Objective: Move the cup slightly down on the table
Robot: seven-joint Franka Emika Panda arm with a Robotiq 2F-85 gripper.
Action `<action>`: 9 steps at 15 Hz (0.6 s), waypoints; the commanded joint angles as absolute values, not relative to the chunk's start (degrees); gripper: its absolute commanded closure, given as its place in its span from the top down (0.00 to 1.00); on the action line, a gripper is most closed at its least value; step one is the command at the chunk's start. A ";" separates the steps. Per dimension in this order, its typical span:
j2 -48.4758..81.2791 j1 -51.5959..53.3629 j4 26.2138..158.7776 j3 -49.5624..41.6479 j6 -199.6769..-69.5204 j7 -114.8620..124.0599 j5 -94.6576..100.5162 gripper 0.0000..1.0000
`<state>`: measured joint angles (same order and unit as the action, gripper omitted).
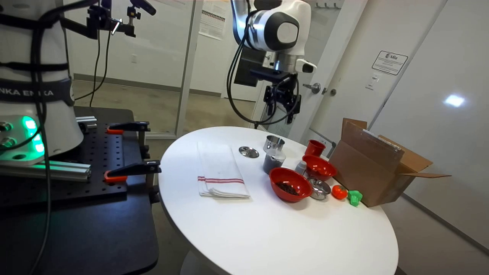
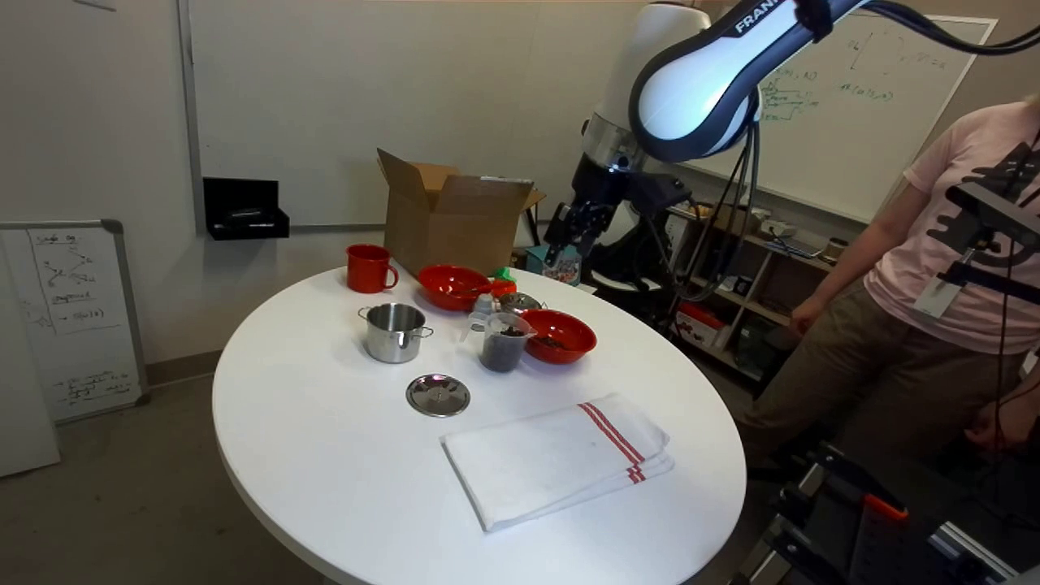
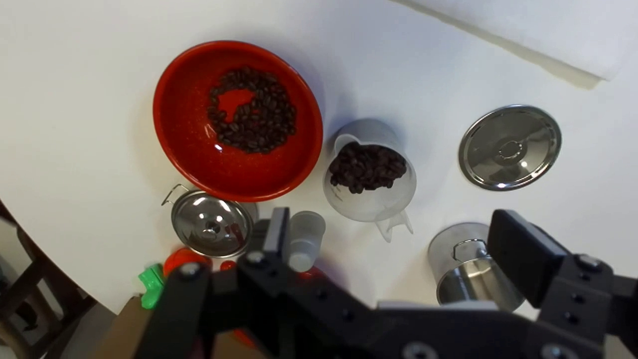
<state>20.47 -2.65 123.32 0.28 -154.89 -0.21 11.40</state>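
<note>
Bearing the cup (image 2: 503, 353), the white table (image 2: 325, 443) stands near a whiteboard (image 2: 366, 106).

The arm (image 2: 731, 65) was glossy white with curved black trim (image 2: 682, 153), and pale lettering (image 2: 761, 16) beginning "FRAN" stood near a black strap (image 2: 815, 18). A round white cap (image 1: 287, 33) sat inside a black ring (image 1: 270, 34), and a silver collar (image 1: 285, 63) showed further along the arm. The base (image 1: 57, 122) was white too; its dark band (image 1: 59, 91) seemed to read "NKA EMIKA", though black cables (image 1: 37, 57) crossed the letters. Dark straps (image 1: 17, 22) circled it higher up, and green lights (image 1: 29, 123) glowed low down beside round metal connectors (image 1: 7, 142). The end effector (image 3: 391, 237) was matt black, with angular links (image 3: 309, 294), small silver screws (image 3: 589, 262) and blocky fingers (image 3: 516, 254); a pale grey pad (image 3: 274, 230) lined one of them.
</note>
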 commanded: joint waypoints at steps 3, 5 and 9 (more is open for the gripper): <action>31.58 -2.53 111.35 -0.34 -153.81 -4.41 9.83 1.00; 34.96 -2.88 107.18 0.40 -152.18 -6.48 9.54 1.00; 41.08 -3.29 100.05 1.34 -147.45 -9.82 9.08 1.00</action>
<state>35.97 -2.81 106.95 0.38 -151.52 -6.14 10.90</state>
